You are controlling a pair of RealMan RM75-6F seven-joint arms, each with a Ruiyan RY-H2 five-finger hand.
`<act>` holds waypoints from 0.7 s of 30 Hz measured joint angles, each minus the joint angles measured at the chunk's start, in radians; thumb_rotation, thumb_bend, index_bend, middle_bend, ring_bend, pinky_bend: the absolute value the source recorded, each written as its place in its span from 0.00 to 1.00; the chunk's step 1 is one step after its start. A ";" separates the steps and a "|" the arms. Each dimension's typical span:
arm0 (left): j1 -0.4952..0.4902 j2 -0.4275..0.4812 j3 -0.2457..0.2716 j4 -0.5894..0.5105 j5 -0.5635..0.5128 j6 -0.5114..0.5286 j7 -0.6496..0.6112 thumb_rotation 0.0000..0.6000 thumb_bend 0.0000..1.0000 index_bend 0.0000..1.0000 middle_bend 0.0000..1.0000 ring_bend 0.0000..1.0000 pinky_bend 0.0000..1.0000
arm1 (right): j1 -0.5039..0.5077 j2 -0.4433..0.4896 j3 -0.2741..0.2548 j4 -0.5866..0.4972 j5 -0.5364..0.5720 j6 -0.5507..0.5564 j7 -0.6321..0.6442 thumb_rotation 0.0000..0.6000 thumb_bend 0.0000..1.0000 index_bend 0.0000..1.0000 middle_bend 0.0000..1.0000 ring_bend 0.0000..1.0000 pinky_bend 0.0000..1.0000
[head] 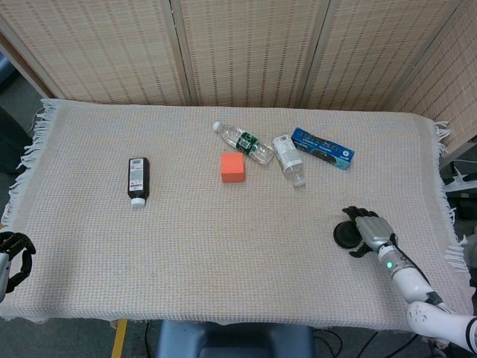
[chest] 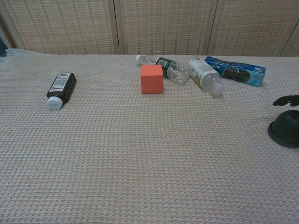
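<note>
The cloth-covered tabletop carries a black round lid near its right edge. The right robot hand hovers just beside the lid with fingers spread, grasping nothing; a sideways brush could shove the lid off. The left robot hand sits curled, far away.

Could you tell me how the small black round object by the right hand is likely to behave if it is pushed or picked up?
The black round object looks low, domed and flat-based, so it would probably slide on the woven cloth rather than roll or tip. Its smooth rounded top may be slippery for the right hand, whose fingers reach over it. It seems rigid and probably light for its size.
</note>
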 measured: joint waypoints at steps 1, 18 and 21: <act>0.000 0.000 0.000 0.000 0.001 0.000 0.001 1.00 0.61 0.60 0.47 0.36 0.56 | 0.006 -0.005 -0.003 0.006 0.009 -0.004 -0.002 1.00 0.10 0.00 0.00 0.00 0.10; 0.001 0.002 -0.003 0.000 -0.004 -0.001 -0.005 1.00 0.61 0.60 0.47 0.36 0.56 | 0.069 -0.070 -0.038 0.086 0.067 -0.030 0.018 1.00 0.11 0.01 0.00 0.00 0.17; 0.002 0.002 -0.004 0.000 -0.006 0.000 -0.009 1.00 0.61 0.60 0.47 0.36 0.56 | 0.070 -0.072 -0.044 0.084 0.060 -0.026 0.021 1.00 0.12 0.05 0.02 0.02 0.21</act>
